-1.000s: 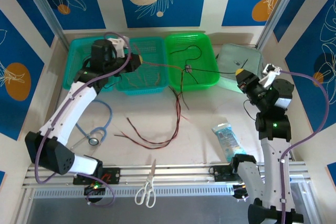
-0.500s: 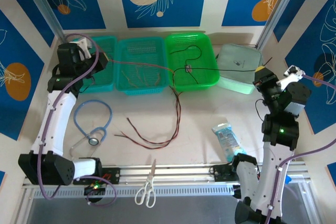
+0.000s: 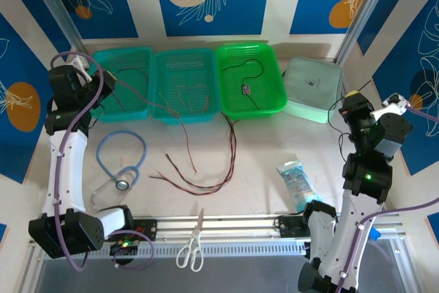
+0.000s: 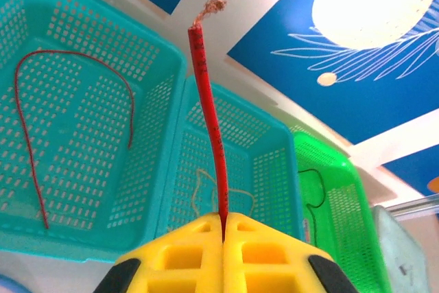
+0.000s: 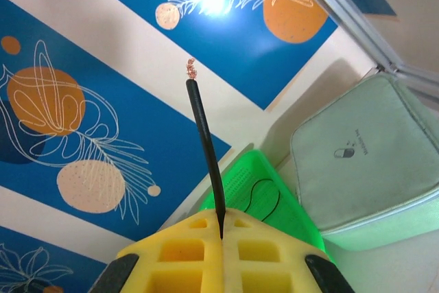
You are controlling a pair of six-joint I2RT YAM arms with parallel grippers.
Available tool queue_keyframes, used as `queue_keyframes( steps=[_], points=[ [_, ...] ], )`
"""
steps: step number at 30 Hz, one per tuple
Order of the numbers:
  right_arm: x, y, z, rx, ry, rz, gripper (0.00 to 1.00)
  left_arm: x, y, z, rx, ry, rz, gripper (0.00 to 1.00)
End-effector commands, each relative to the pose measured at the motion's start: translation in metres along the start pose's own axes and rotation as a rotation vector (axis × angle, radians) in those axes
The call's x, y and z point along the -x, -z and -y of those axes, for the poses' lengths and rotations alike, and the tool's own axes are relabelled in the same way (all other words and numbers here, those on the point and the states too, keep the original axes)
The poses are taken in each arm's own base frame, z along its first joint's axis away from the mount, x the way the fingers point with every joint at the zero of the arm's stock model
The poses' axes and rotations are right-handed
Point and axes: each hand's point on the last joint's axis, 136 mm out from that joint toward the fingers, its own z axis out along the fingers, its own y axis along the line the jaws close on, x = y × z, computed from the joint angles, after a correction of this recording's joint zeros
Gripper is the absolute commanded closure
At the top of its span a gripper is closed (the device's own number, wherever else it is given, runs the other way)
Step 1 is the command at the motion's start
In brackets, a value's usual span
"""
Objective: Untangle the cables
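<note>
At the far left corner of the table, the left gripper (image 4: pixel 224 223) hangs above the teal baskets. Its yellow fingers (image 4: pixel 178 255) are pressed tight together, pinching a red cable (image 4: pixel 209 121) right in the seam. The short free end pokes straight out past the fingertips, with bare frayed copper at the tip. A red strand (image 4: pixel 68 52) curves across the floor of the left teal basket (image 4: pixel 147 73); I cannot tell whether it is the same wire. A tan one lies curled in the middle basket (image 4: pixel 274 169).

Over by the table's right edge, beside the pale green pouch (image 5: pixel 363 162), the right gripper (image 5: pixel 221 230) is raised. Its fingers are also squeezed together, nipping a black cable (image 5: pixel 206 142) whose stripped tip sticks out beyond them. Another thin black wire lies in the green basket (image 3: pixel 271 73).

The loose cables (image 3: pixel 202 186), red and dark, lie sprawled in a loop on the middle of the table, toward its near edge.
</note>
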Motion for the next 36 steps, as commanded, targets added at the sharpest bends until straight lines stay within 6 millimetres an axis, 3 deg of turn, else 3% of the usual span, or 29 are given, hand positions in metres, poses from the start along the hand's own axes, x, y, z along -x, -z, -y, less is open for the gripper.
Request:
queue_keyframes(
  steps=[1, 11, 19, 28, 32, 36],
  points=[
    [0.008, 0.003, -0.026, 0.081, 0.000, -0.011, 1.00, 0.021, 0.012, 0.031, -0.123, 0.015, 0.052, 1.00],
    [0.029, -0.005, -0.078, 0.223, -0.021, -0.023, 1.00, 0.105, 0.038, 0.089, -0.212, -0.050, 0.251, 1.00],
    [0.017, -0.015, -0.102, 0.272, 0.017, -0.074, 1.00, 0.187, 0.067, 0.123, -0.155, -0.210, 0.494, 1.00],
    [-0.001, -0.022, -0.101, 0.264, 0.023, -0.134, 1.00, 0.253, 0.066, 0.136, -0.078, -0.293, 0.667, 1.00],
    [-0.002, -0.023, -0.103, 0.265, 0.025, -0.146, 1.00, 0.269, 0.066, 0.136, -0.044, -0.330, 0.717, 1.00],
    [-0.001, -0.024, -0.110, 0.279, 0.028, -0.156, 1.00, 0.275, 0.061, 0.118, 0.031, -0.356, 0.721, 1.00]
  ],
)
